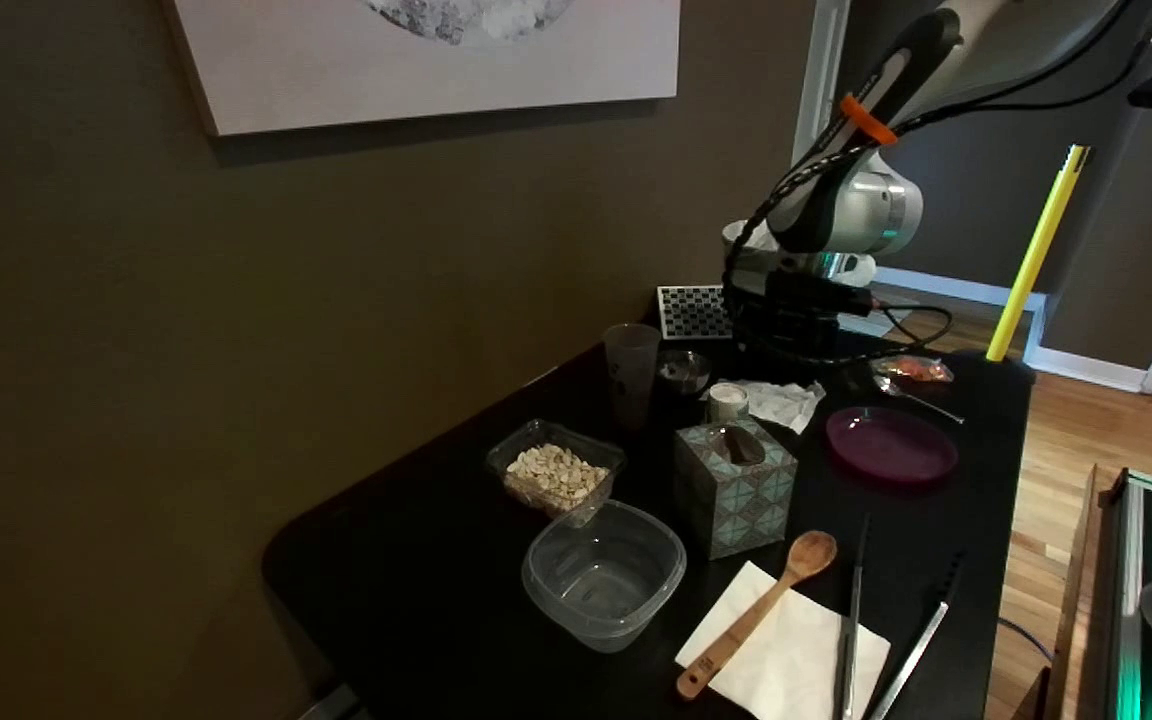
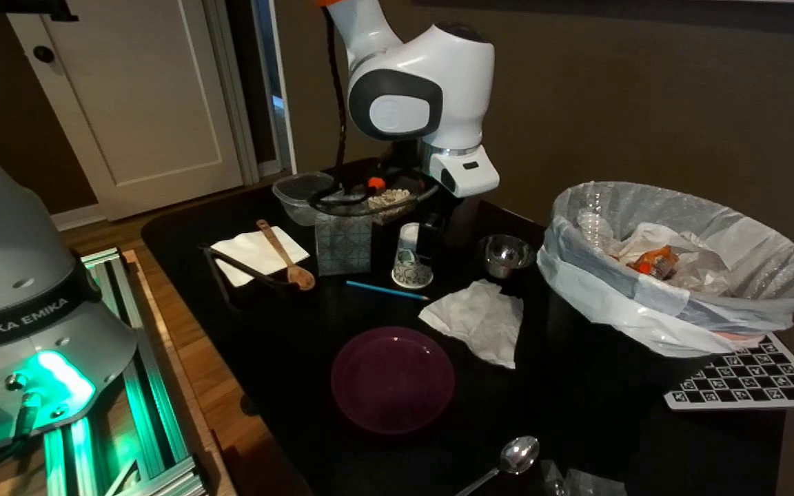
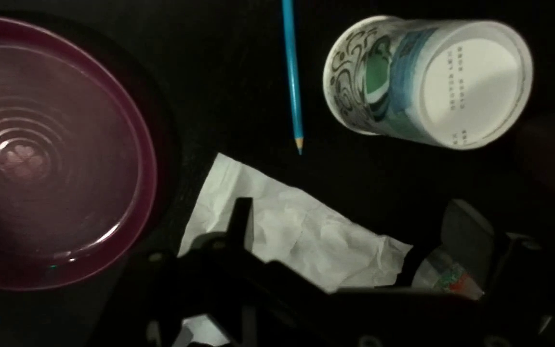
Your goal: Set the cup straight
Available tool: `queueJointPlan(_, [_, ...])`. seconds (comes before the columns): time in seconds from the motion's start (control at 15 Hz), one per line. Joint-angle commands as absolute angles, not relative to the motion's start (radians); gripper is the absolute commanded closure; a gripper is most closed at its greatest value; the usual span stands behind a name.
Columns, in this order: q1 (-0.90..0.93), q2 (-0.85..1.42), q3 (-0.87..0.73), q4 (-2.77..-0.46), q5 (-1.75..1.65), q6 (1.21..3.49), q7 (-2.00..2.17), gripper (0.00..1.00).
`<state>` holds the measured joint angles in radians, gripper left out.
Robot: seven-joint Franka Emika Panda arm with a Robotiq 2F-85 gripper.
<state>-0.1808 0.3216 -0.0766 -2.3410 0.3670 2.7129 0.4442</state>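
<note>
The bent arm (image 2: 455, 83) points downward, its hand (image 3: 355, 224) spread wide.

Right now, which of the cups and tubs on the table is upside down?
The small patterned paper cup: its closed white base faces up in the wrist view. The tall tumbler, oat tub and rounded tub all stand mouth up.

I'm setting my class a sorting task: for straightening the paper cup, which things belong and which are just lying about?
For the job: upside-down paper cup, claw

Lying about: purple plate, blue coloured pencil, wooden spoon, tissue box, crumpled paper, metal spoon
</note>
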Motion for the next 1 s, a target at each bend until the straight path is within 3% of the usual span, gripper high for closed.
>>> queueJointPlan(0.0, [-0.181,0.415,-0.056,-2.243,0.45,2.679,0.414,0.0])
queueJointPlan(0.93, [-0.204,0.547,-0.033,-2.047,0.528,2.402,0.378,0.0])
